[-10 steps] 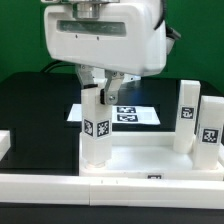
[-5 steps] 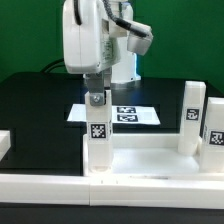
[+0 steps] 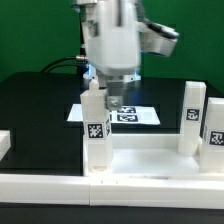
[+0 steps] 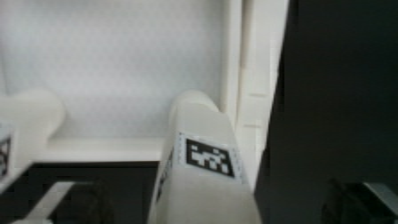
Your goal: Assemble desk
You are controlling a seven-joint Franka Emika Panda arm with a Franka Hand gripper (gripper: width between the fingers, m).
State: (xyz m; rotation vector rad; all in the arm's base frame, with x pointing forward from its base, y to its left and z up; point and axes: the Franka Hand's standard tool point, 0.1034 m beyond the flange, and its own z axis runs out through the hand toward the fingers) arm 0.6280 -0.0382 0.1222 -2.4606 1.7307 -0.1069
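Observation:
The desk's white panel (image 3: 145, 157) lies flat at the front of the black table. One white leg (image 3: 96, 130) with a square tag stands upright on its corner at the exterior view's left. Two more legs (image 3: 190, 115) (image 3: 212, 126) stand at the right. My gripper (image 3: 108, 98) is at the top of the left leg, fingers pointing down. In the wrist view the tagged leg (image 4: 206, 160) stands between the two dark fingers (image 4: 63, 205) with a gap on each side, so my gripper (image 4: 210, 208) is open. Another leg (image 4: 27, 125) shows beside it on the panel (image 4: 125, 60).
The marker board (image 3: 140, 116) lies on the table behind the panel. A low white wall (image 3: 60, 185) runs along the front, and a white block (image 3: 5, 146) sits at the exterior view's left edge. Cables hang behind the arm.
The wrist has turned about the left leg over the last second, and the hand now sits slightly to the right of the leg's top. The leg stays upright in place.

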